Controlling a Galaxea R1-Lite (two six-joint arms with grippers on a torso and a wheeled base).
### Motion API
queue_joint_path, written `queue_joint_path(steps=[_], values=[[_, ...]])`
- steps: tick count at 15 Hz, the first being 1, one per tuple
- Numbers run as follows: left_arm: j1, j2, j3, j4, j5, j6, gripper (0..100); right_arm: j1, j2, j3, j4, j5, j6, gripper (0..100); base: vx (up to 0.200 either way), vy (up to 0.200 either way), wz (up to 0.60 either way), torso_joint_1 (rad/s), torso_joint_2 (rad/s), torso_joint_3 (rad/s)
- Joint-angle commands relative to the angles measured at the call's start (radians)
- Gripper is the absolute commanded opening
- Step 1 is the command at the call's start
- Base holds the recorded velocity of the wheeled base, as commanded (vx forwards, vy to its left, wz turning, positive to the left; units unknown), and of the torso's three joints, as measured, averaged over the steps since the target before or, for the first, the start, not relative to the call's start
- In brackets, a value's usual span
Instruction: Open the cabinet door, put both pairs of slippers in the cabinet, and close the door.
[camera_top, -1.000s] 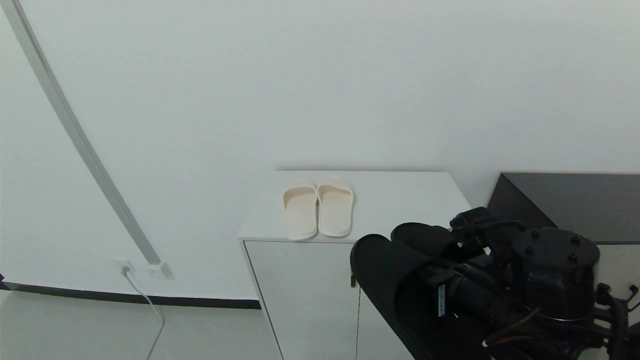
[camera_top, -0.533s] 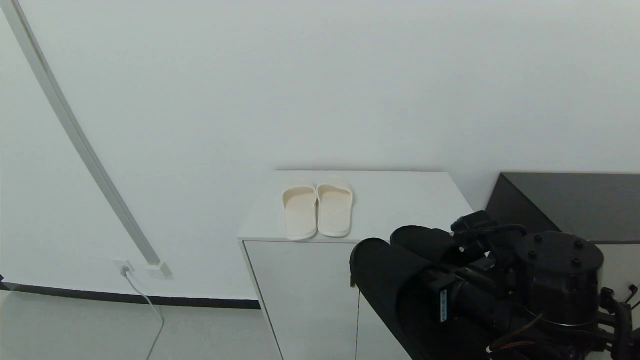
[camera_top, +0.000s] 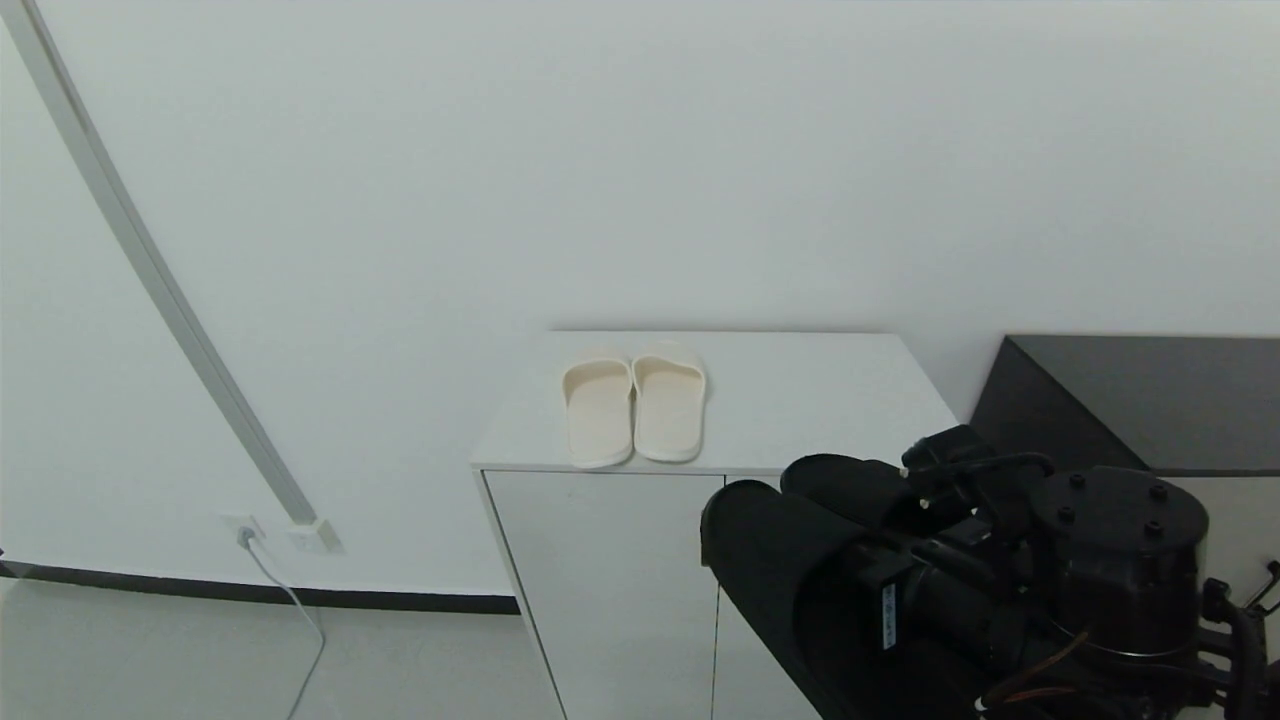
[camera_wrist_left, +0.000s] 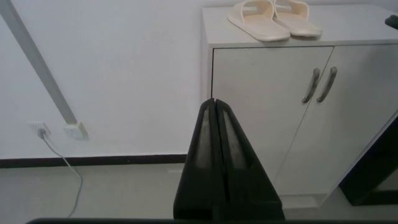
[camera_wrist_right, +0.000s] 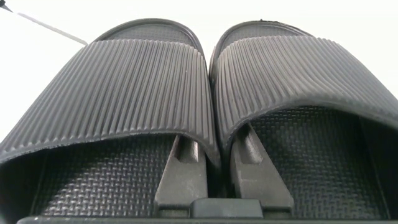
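A cream pair of slippers (camera_top: 633, 405) (camera_wrist_left: 273, 17) lies side by side on top of the white cabinet (camera_top: 810, 400), near its left front edge. Both cabinet doors (camera_wrist_left: 261, 112) are closed, their two handles (camera_wrist_left: 319, 84) meeting at the middle seam. My right gripper (camera_wrist_right: 216, 149) is shut on a black pair of slippers (camera_top: 770, 540) (camera_wrist_right: 149, 81), pinching their inner walls together; it holds them in front of the cabinet's right door, below its top. My left gripper (camera_wrist_left: 214, 102) is shut on nothing, held low, left of the cabinet and some way back.
A dark low unit (camera_top: 1140, 400) stands right beside the cabinet. On the wall to the left are a slanted grey conduit (camera_top: 150, 270) and a socket with a hanging cable (camera_top: 245, 530). Open floor (camera_wrist_left: 112, 193) lies left of the cabinet.
My right arm with the black slippers has sunk slightly. The whole head picture has shifted a little, so the cabinet sits a bit higher in it.
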Motion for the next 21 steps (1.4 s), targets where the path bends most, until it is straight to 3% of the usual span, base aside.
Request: queue_joint_path(steps=[1, 21], values=[[0.0, 0.0, 0.0, 0.0, -0.001, 0.004, 100, 0.002, 0.0, 0.001, 0.0, 0.0, 0.0, 0, 0.0, 0.0, 0.0, -0.159, 0.37, 0.203], [0.0, 0.0, 0.0, 0.0, -0.001, 0.001, 100, 0.059, -0.044, 0.115, -0.001, 0.007, -0.012, 0, 0.0, 0.0, 0.0, -0.2, 0.49, 0.289]])
